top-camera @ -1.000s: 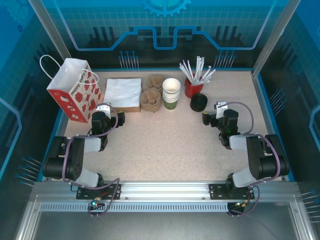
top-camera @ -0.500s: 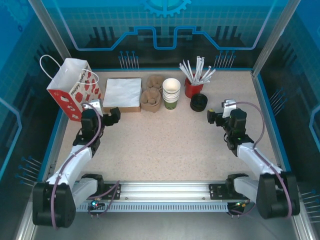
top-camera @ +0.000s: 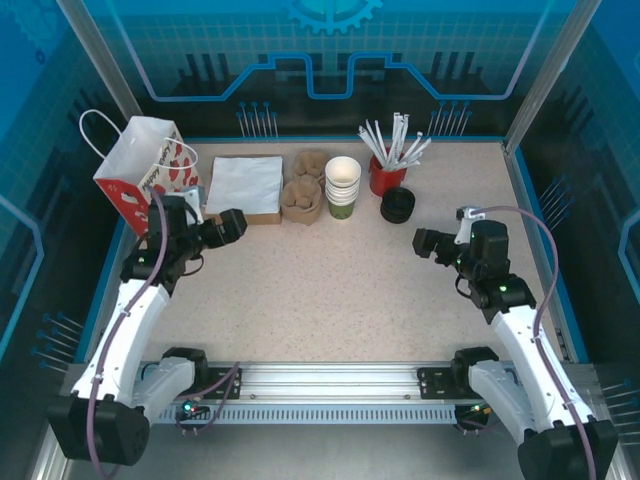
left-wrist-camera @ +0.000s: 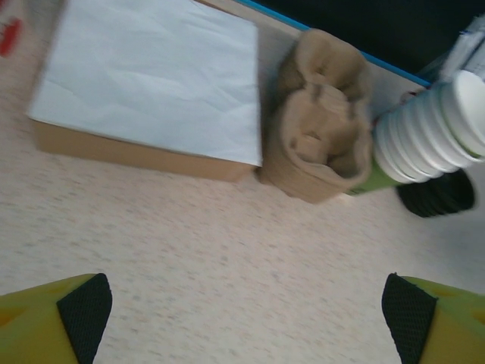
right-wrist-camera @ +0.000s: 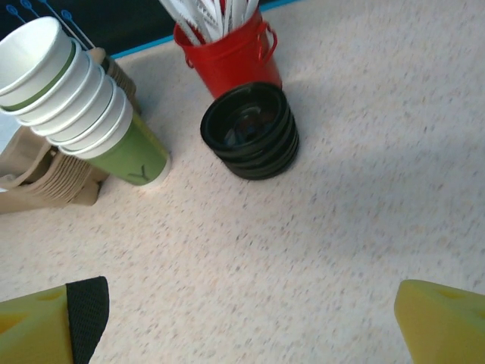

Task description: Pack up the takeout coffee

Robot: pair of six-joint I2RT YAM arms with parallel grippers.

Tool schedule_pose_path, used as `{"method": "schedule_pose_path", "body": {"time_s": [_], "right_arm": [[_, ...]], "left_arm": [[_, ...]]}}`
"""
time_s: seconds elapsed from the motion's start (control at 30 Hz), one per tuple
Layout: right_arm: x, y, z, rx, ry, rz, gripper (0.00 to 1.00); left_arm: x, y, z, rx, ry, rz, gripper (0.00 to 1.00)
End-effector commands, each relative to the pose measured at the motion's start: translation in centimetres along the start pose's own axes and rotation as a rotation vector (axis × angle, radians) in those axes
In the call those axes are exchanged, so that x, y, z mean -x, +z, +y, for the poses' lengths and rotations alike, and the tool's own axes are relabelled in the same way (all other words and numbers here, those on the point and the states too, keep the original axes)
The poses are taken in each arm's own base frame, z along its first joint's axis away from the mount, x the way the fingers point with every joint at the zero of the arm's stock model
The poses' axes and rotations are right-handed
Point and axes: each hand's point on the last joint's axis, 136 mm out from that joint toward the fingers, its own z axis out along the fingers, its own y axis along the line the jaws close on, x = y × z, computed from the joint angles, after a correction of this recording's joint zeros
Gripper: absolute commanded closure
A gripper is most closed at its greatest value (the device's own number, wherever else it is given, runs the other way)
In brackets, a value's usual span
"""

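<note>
My left claw [left-wrist-camera: 246,318] is spread wide, empty, facing the napkin box [left-wrist-camera: 151,72]. My right claw [right-wrist-camera: 261,322] is wide too, empty, near the black lids [right-wrist-camera: 250,130].

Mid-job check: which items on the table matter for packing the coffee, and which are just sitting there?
Likely for the job: stack of paper cups, black lids, brown cardboard holders, red-and-white gift bag.
Likely just lying about: white napkins, red cup of straws.

The tabletop [right-wrist-camera: 364,227] looks matt and speckled, the black lids [right-wrist-camera: 250,133] glossy plastic, the carriers [left-wrist-camera: 318,144] rough pulp.
</note>
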Motion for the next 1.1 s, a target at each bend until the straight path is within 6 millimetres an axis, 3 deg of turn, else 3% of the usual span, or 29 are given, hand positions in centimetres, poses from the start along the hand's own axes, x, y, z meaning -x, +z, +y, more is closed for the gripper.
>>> {"method": "schedule_pose_path", "body": {"time_s": [0.0, 0.27, 0.47, 0.8, 1.07], "right_arm": [[-2.3, -1.2, 1.2, 0.039, 0.108, 0.142, 0.0], [-3.9, -1.3, 0.9, 0.015, 0.214, 0.218, 0.0], [-5.0, -0.9, 0.4, -0.007, 0.233, 0.25, 0.0], [-6.0, -0.7, -0.7, -0.06, 0.231, 0.259, 0.0], [-6.3, -0.5, -1.2, -0.08, 0.229, 0.267, 0.0]], "left_arm": [[-1.5, 0.1, -4.0, -0.139, -0.085, 0.13, 0.07], [0.2, 2.4, -11.0, -0.194, -0.059, 0.233, 0.14], [1.6, 6.2, -14.7, -0.17, -0.017, 0.275, 0.19], [2.8, 13.3, -17.2, -0.104, 0.032, 0.333, 0.25], [3.0, 17.7, -17.6, -0.043, 0.063, 0.369, 0.29]]}}
